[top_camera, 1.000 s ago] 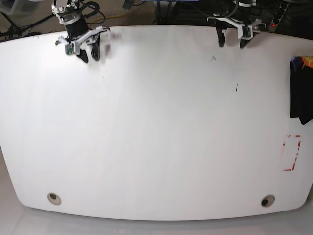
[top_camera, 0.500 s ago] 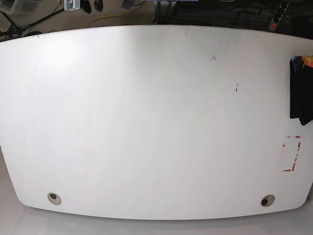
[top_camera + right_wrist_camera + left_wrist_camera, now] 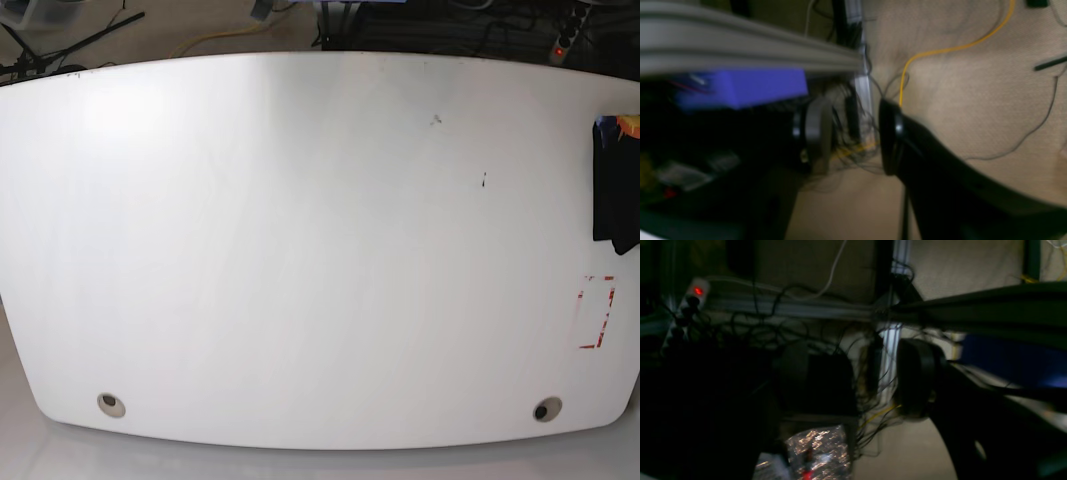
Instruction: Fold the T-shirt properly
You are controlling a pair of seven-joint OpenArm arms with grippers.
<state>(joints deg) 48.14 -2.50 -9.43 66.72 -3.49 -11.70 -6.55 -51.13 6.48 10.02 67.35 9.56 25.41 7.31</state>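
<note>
Both arms have left the base view since a second ago, when they hung over the far edge of the worktop (image 3: pixel 300 250); half a second ago only a corner of the right one showed at the top.

From its wrist camera, the left claw (image 3: pixel 873 376) stands open, nothing between its dark fingers (image 3: pixel 917 376), with tangled cables and a power strip (image 3: pixel 690 303) with a red light beyond it. The right claw (image 3: pixel 853 136) is open too, empty, with tan floor and a yellow cable (image 3: pixel 940 50) beyond it.

Well apart from both claws, the T-shirt (image 3: pixel 615 190) lies as a dark folded shape at the worktop's edge, partly cut off by the frame, just above a red dashed rectangle (image 3: pixel 597 313).
</note>
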